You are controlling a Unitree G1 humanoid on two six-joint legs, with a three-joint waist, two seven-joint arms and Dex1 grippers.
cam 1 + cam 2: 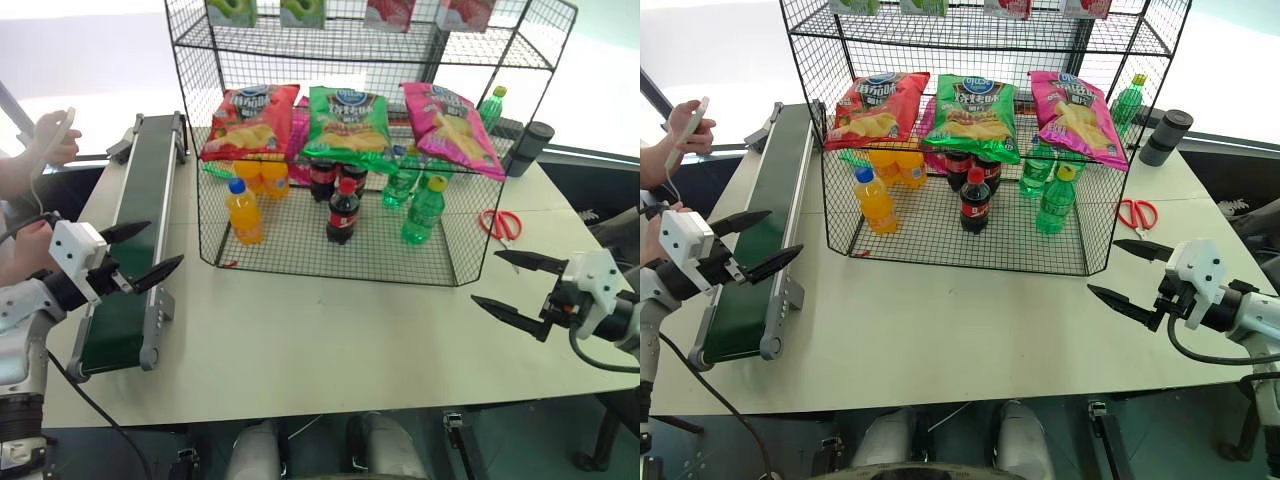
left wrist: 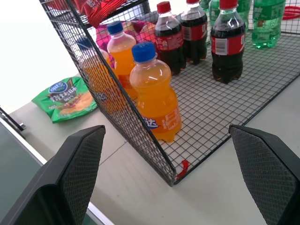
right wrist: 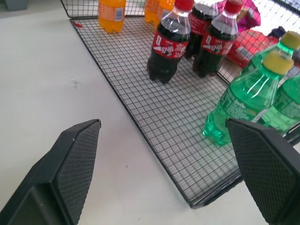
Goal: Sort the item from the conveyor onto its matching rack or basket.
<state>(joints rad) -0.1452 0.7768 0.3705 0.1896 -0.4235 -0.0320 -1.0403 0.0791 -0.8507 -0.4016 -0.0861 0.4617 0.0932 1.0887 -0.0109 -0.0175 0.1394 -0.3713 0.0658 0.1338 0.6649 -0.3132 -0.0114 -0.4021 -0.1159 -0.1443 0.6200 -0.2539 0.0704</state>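
1. The magenta-pink crisp bag [image 1: 452, 130] lies on the rack's [image 1: 330, 274] middle tier, at its right end, just beside the green bag [image 1: 348, 120]. The red bag [image 1: 250, 118] is at that tier's left end. The pink bag's long axis runs from the back of the tier to the front, and its lower edge slopes over the front wire.
2. The conveyor [image 1: 140, 200] stands to the left of the rack, its length running from front to back alongside the rack's left wall. The belt carries nothing on the stretch that can be seen. So the bag on the tier is probably the sorted item, though it could be a bag that marks the place.
3. The right gripper [image 1: 485, 277] hovers over the table off the rack's front right corner, jaws spread wide and empty. It points in toward the rack's bottom tier. It is the nearer arm to the pink bag, which sits above and beyond it.
4. The left gripper [image 1: 166, 243] hangs over the conveyor's near half, left of the rack's front left corner, also spread wide and holding nothing. It is the nearer arm to anything arriving on the belt.
5. The belt's far end is plain to see. A person's hand [image 1: 55, 140] holds a pale object left of the conveyor, and what it is cannot be told.
6. A second pink packet [image 1: 298, 135] shows between the red and green bags, mostly covered by them.
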